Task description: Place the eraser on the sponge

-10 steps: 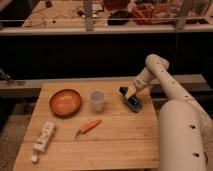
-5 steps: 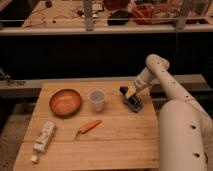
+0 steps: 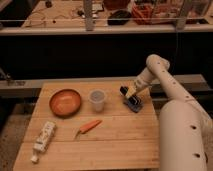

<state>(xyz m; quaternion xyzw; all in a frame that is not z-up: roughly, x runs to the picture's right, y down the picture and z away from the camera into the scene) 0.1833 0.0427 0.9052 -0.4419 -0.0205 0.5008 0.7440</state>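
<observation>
Okay, on my screen the table (image 3: 115, 145) fills the lower half, pale wooden boards running left to right, and the arm (image 3: 167, 82) comes in from the right, a fat white body low at the edge and a slimmer white link bending up and over the far right part of the top. Going down in size: the bowl (image 3: 65, 101) sits far left, orange, round and upright. The cup (image 3: 97, 100) is just to its right, clear, standing, apart from the bowl. The tube (image 3: 44, 137) lies near the front left corner, white, slanted, cap end toward me. The carrot (image 3: 90, 125) lies near the middle of the top, in front of the cup, tilted with its tip toward the right. Now the task spot: a dark lump (image 3: 135, 104), blue-black, lies on the boards at the far right, well clear of the cup. It is where I place the eraser and the sponge, but I can't separate one from the other. The gripper (image 3: 130, 93) is low, right over that lump, touching or nearly so, with a pale yellow patch showing at its tip. Wide, narrow or holding, I cannot tell from here
</observation>
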